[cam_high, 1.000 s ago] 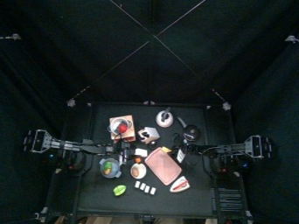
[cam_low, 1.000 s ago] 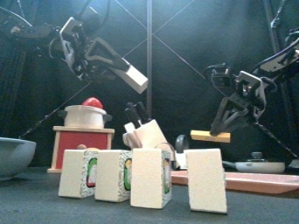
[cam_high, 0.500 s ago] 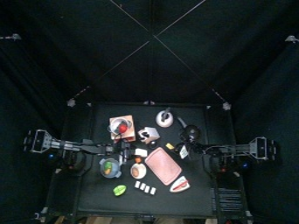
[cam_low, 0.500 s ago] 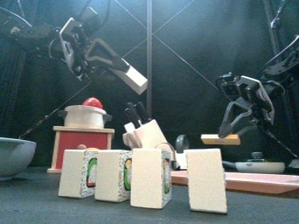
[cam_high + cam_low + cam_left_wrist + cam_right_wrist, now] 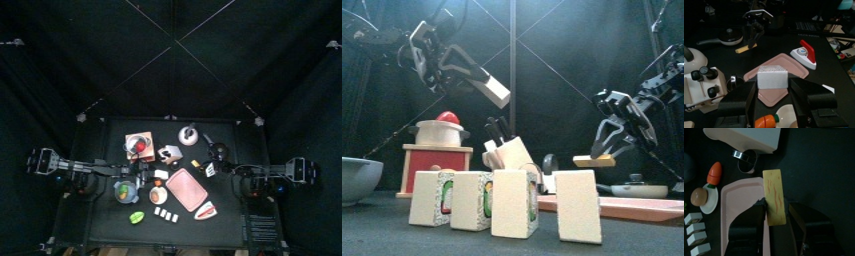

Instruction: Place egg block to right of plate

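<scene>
Shifted toward the desk's right edge since the earlier frames: the right pincer now hangs farther right in the front view. It is clamped on the egg block, which shows edge-on as a thin tan slab held roughly level. The block is in the air, touching nothing else.

Position: the right wrist view shows the block beside the long rim of the plate, with bare desk on its far side. Whether it has fully cleared the rim cannot be told. In the front view the plate lies low at the desk's front right.

The left pincer is raised high over the desk's left side, closed on a separate white block, and appears idle.

Assessment: transport is largely done and the descent is not under way; release is not yet made. The next move likely calls for a little more travel toward the right edge before setting down. Risk: the block lands on the rim and tips.
</scene>
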{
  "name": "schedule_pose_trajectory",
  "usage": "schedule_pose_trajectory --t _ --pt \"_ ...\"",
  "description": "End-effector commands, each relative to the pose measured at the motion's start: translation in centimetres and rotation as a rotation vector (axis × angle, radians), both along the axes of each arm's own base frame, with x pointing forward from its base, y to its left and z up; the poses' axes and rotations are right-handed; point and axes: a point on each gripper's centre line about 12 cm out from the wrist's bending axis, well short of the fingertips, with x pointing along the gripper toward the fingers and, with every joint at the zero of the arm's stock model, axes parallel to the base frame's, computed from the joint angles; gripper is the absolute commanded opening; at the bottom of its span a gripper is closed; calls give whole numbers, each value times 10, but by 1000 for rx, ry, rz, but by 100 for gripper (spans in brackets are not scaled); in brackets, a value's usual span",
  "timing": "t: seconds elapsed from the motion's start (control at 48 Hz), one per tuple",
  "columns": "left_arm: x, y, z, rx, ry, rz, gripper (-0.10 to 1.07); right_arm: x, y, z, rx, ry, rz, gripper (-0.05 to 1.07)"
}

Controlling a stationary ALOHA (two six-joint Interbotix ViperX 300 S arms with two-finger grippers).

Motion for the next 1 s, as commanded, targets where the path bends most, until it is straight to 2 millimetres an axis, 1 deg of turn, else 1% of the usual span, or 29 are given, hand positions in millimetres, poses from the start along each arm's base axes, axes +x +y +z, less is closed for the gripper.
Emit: schedule_pose_trajectory --t 0.0,0.104,0.188,0.438,0.604,0.792,0.979 --pt "1 2 7 -1 -28 7 54 2 -5 6 2 -26 -27 56" --pt "1 2 7 -1 -28 8 54 3 -4 6 37 -31 -46 56" --pt "1 3 8 -1 -29 10 54 5 -5 11 49 -53 -62 56" --pt "0 3 7 -6 -28 15 54 7 -8 12 47 -68 -91 56" --pt "1 4 7 -6 -26 18 54 7 -14 13 27 -83 -124 56" --pt "1 4 7 -6 -25 18 54 7 -19 8 39 -72 -157 56" --pt "0 5 6 -6 -25 20 54 7 -14 3 38 -25 -95 56"
